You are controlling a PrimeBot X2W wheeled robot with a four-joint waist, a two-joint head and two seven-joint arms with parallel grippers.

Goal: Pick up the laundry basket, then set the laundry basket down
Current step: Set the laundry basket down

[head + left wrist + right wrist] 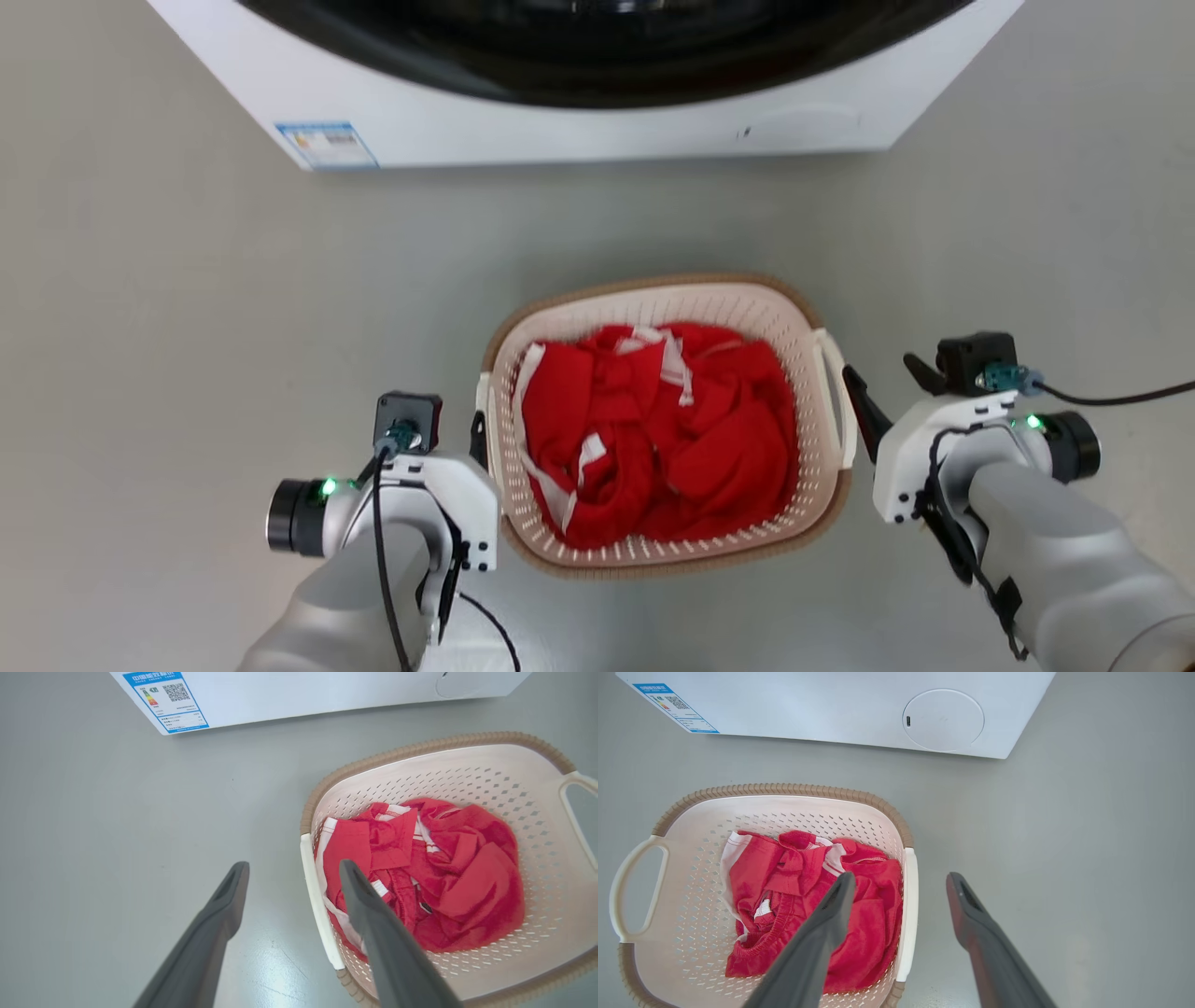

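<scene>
The laundry basket [653, 299], holding red clothes [653, 429], sits on the grey floor [187, 327] before a white washer [597, 131], between the robot's arms. The left jaws stand spread beside the basket's left handle [320, 914]. The right jaws, likewise spread, are beside the right handle [908, 905].

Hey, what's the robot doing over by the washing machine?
The robot has an arm at each side of a laundry basket of red clothes, which appears to sit on the floor before the washing machine. The left gripper and right gripper are both open, each beside a white side handle. Nothing is gripped yet.
</scene>
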